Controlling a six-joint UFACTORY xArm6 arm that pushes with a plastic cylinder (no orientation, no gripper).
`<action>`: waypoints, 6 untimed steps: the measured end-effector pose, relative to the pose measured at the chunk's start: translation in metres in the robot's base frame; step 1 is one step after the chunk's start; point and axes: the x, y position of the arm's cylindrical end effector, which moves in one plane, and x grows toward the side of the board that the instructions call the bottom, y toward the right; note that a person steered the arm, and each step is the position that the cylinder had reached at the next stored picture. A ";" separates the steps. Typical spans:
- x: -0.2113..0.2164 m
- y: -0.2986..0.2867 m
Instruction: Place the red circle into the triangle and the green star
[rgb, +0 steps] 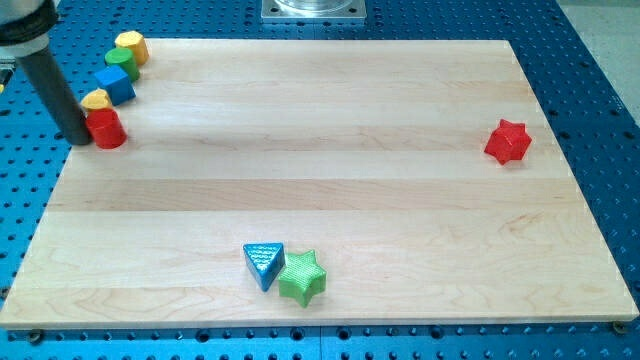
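The red circle (106, 128) lies at the board's upper left. My tip (78, 139) touches its left side; the dark rod rises from there toward the view's top left corner. The blue triangle (263, 263) and the green star (302, 276) lie side by side and touching near the view's bottom centre, far from the red circle.
A small yellow block (96, 99) sits just above the red circle. Above it come a blue cube (117, 84), a green block (119, 57) and a yellow hexagon (132, 46) in a diagonal row. A red star (508, 141) lies at the right edge of the wooden board (330, 160).
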 end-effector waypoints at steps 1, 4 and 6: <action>-0.004 0.044; 0.063 0.210; 0.148 0.247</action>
